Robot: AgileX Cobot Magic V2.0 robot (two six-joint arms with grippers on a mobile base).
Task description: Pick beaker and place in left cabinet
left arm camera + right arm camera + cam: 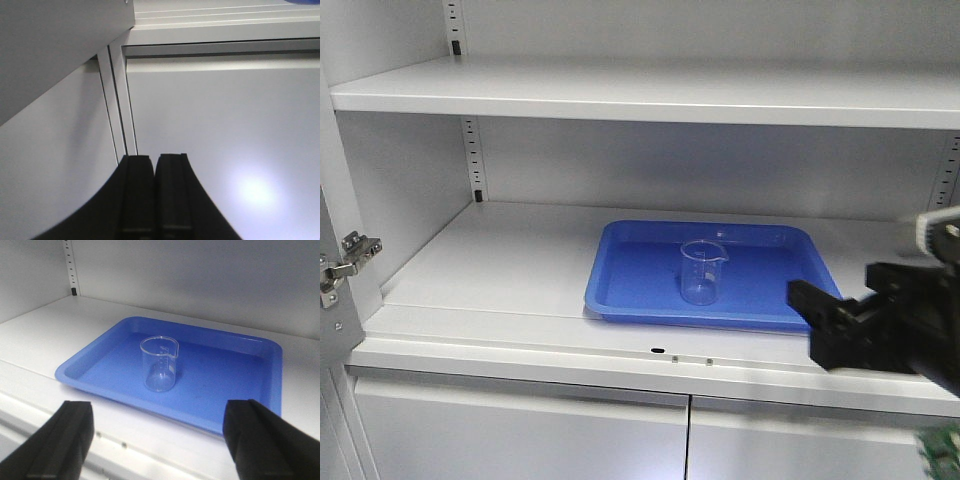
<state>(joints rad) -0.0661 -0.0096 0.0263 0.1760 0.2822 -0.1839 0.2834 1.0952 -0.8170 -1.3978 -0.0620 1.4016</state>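
The beaker, small and of clear glass with a spout, stands upright in a blue tray. The tray lies on the middle shelf of the left cabinet. My right gripper hangs open at the shelf's front edge, just short of the tray, right of the beaker and apart from it. Nothing is between its fingers. In the left wrist view, my left gripper is shut on nothing and faces a lower cabinet door.
An upper shelf hangs above the tray. A metal hinge sticks out on the left door frame. Two shut lower doors lie under the shelf. Bare shelf extends left of the tray.
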